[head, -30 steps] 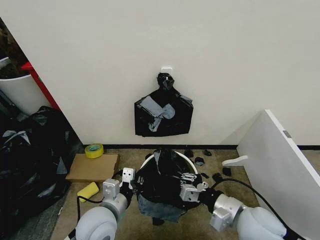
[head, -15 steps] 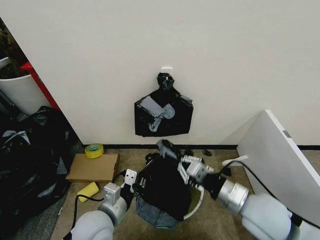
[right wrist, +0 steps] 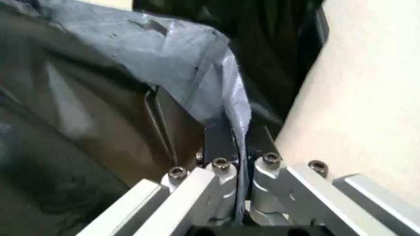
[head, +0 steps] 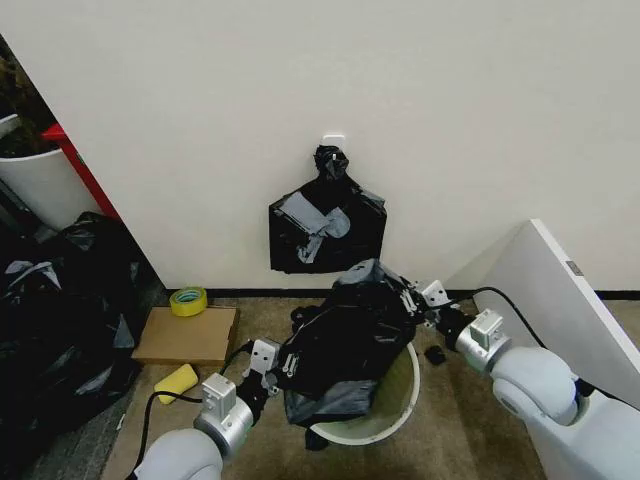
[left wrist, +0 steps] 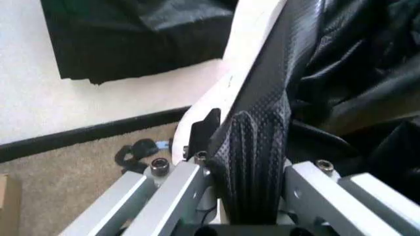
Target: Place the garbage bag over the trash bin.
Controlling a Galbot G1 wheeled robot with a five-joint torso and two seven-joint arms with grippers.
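Two hands pinched the bag [head: 345,345] taut: left hand [head: 278,368] at nine o'clock, right hand [head: 418,298] at two; mouth next needed lowering over the bin [head: 395,415].

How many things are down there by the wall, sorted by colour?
Black: 3, the garbage bag, the bundle on the wall, the sacks
Pale or white: 3, the trash bin, the white cylinder, the board
Yellow: 2, the tape roll, the yellow block
Brown: 1, the cardboard
Total: 9
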